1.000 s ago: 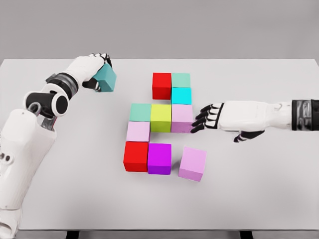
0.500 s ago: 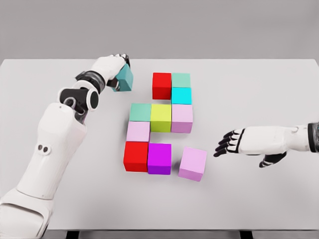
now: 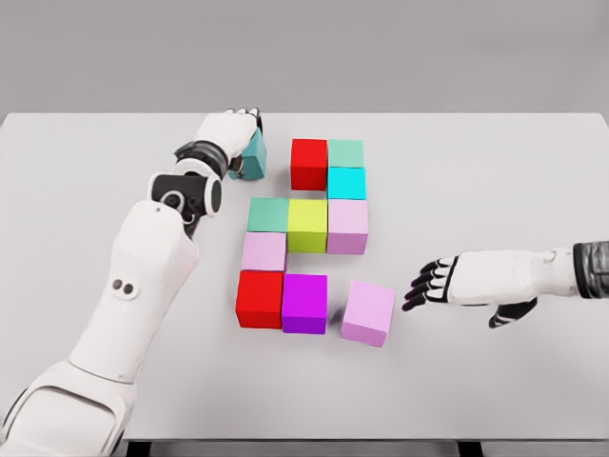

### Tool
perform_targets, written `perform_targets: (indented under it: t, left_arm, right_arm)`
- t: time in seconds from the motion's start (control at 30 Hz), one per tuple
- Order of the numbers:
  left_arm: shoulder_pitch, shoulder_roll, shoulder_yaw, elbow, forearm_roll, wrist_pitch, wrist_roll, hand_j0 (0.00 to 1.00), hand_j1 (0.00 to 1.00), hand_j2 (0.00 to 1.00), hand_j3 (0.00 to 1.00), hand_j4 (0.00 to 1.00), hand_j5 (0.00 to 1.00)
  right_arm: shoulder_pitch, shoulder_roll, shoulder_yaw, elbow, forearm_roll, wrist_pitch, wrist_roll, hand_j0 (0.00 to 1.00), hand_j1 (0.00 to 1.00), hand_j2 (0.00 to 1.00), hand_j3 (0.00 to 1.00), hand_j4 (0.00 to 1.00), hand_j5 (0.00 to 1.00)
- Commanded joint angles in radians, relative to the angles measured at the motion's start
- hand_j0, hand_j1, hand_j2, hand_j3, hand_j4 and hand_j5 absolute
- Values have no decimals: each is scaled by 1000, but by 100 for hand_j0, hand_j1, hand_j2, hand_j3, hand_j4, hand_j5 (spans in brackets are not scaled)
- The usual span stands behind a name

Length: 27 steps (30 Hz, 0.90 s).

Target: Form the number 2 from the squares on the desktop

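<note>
My left hand (image 3: 240, 129) is shut on a teal cube (image 3: 253, 154), held just left of the red cube (image 3: 308, 164) at the top of the figure. Beside the red one sit a green cube (image 3: 345, 152) and a cyan cube (image 3: 346, 183). The middle row is green (image 3: 268, 214), yellow-green (image 3: 307, 225) and pink (image 3: 347, 227). Below come a pale pink cube (image 3: 264, 251), a red cube (image 3: 260, 298) and a magenta cube (image 3: 304, 303). A loose, slightly turned pink cube (image 3: 368, 312) lies right of the magenta one. My right hand (image 3: 425, 285) hovers open just right of it.
The white table (image 3: 495, 171) stretches wide on both sides of the cubes, with its front edge (image 3: 381, 440) near the bottom of the view. My left arm (image 3: 143, 276) crosses the table's left part.
My left hand carried the teal cube rightward, from the far left to beside the top red cube. My right hand drew back from the middle pink cube and dropped toward the loose pink cube.
</note>
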State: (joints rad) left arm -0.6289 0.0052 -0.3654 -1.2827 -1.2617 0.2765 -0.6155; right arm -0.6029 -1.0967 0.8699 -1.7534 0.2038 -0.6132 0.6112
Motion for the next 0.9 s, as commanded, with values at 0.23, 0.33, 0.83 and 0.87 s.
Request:
perform_targets:
  t: [0.23, 0.33, 0.83, 0.87]
  left_arm:
    - [-8, -5, -1, 19, -33, 20, 5, 15, 15, 15, 15, 15, 15]
    - [-6, -5, -1, 19, -41, 20, 5, 15, 15, 15, 15, 15, 15]
    - [-5, -5, -32, 17, -41, 18, 5, 15, 15, 15, 15, 15, 15]
    - [-5, -5, -36, 17, -41, 18, 5, 15, 15, 15, 15, 15, 15]
  right_arm:
    - [-2, 41, 0, 0, 0, 2, 0, 100, 100, 100, 100, 100, 100]
    - [-5, 69, 0, 0, 0, 2, 0, 100, 100, 100, 100, 100, 100]
    - [-12, 106, -14, 55, 0, 2, 0, 100, 100, 100, 100, 100, 100]
    - [-14, 107, -15, 69, 0, 2, 0, 100, 100, 100, 100, 100, 100]
